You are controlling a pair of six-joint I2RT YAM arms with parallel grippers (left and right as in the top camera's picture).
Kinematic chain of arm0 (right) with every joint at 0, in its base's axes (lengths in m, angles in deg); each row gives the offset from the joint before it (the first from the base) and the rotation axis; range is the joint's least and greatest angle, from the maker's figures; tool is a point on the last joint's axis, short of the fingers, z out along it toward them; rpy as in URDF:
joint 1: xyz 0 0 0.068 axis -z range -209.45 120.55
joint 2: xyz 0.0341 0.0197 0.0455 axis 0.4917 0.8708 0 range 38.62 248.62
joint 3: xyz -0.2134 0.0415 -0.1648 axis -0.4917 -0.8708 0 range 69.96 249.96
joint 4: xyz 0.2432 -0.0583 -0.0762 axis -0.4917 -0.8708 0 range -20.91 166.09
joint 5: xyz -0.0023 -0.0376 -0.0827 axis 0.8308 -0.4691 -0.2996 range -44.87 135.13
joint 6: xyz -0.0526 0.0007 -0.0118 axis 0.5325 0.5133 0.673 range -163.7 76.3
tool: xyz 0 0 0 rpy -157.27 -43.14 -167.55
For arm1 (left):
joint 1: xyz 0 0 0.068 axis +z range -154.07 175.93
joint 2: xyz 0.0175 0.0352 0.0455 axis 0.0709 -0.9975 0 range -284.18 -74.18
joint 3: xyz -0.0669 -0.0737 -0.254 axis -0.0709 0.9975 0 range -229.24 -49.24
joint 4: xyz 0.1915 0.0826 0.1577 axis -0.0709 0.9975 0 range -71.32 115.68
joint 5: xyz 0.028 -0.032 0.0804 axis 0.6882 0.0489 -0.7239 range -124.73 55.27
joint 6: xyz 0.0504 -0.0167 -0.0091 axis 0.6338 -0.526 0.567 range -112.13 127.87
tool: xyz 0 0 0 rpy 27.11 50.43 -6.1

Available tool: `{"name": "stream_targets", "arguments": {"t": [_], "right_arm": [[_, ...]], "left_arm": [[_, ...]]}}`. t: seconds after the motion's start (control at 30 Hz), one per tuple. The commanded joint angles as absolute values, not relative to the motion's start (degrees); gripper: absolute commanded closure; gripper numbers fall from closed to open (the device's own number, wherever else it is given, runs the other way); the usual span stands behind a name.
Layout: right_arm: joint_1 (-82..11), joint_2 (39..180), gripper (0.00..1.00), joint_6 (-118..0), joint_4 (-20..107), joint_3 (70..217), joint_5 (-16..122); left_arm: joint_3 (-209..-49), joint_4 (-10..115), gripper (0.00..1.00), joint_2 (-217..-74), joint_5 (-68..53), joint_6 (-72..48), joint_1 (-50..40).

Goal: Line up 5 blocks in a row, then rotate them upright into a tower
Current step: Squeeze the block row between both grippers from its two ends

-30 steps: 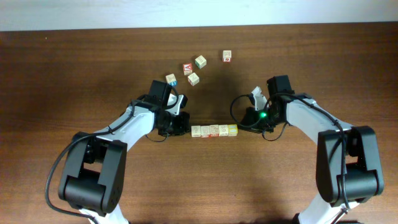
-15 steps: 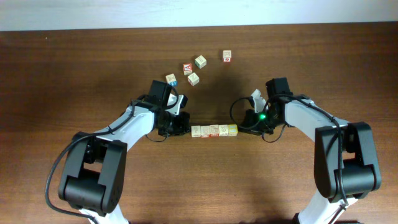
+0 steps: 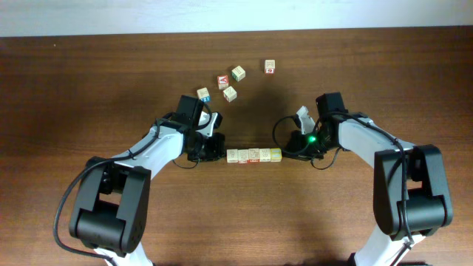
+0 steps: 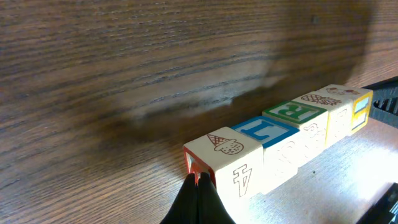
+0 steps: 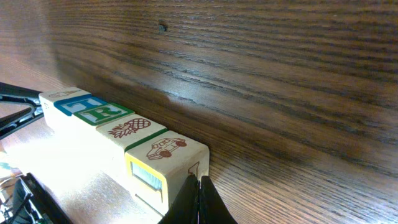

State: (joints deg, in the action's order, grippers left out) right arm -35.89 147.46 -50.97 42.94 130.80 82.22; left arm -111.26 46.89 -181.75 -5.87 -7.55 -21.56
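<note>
- Five blocks (image 3: 254,155) lie in one touching row on the bench (image 3: 369,66).
- Closed left fingers (image 4: 189,208) touch the row's ice-cream end.
- Closed right fingers (image 5: 191,208) touch its yellow-green end.
- Loose cubes (image 3: 230,94) are scattered beyond.

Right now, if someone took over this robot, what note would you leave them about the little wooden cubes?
Left gripper: shut, tip at the row's ice-cream end.
Right gripper: shut, tip at its yellow-sided car end.
Five pale wooden picture blocks: one tight row on the dark wooden table.
Done: blocks lined up.
Left: rotating them; how far that has got, I cannot tell.
Five more cubes lie loose beyond.
</note>
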Motion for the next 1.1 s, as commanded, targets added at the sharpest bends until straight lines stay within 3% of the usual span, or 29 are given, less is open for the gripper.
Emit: {"name": "stream_targets", "arguments": {"t": [0.0, 1.07], "right_arm": [[-36.2, 148.1, 0.96, -49.9, 42.9, 130.6, 86.2], [-36.5, 145.4, 0.96, -50.8, 38.8, 134.7, 90.0]], "left_arm": [[-111.2, 47.0, 1.00, -182.1, -5.1, -7.1, -21.6], [-111.2, 47.2, 1.00, -182.1, -4.9, -7.1, -21.5]]}}
